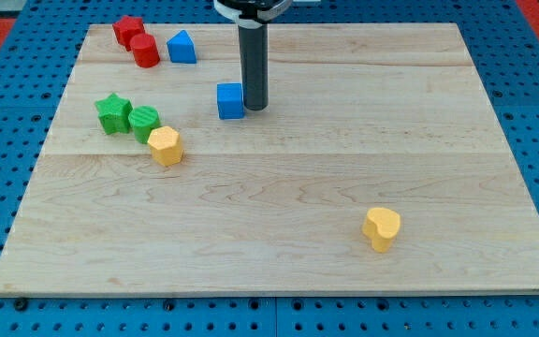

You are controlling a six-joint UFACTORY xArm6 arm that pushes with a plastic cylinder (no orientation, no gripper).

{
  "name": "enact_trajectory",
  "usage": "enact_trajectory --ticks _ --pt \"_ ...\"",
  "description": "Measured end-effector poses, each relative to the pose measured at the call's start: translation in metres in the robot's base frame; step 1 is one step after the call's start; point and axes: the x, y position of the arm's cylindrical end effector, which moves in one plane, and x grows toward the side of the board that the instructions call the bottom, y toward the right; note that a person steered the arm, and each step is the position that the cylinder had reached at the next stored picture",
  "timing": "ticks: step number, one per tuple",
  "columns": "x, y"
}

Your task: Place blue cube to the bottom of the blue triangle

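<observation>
The blue cube [230,100] lies on the wooden board [279,187] left of the middle, toward the view's top. My tip [254,105] stands right against the cube's right side. The blue triangle [182,47] lies near the view's top left, up and to the left of the cube, well apart from it.
A red star [127,30] and a red cylinder [144,51] sit just left of the blue triangle. A green star [113,113], a green cylinder [143,123] and a yellow hexagon [166,146] cluster lower left of the cube. A yellow heart [382,228] lies at the lower right.
</observation>
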Motion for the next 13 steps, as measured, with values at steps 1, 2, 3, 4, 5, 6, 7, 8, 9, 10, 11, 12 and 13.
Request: enact_trajectory --ticks 1,2,3,4,5,6,7,8,9,10,11,12,13 --pt "0.007 -0.002" --pt "0.009 -0.002" --pt "0.012 -0.002" --pt "0.017 -0.011" --pt "0.014 -0.047" --pt "-0.016 -0.082" --pt "-0.019 -0.091" --pt "-0.043 -0.069" --pt "-0.059 -0.075" --pt "-0.052 -0.083" --pt "-0.052 -0.083" --pt "-0.051 -0.085" --pt "-0.044 -0.121"
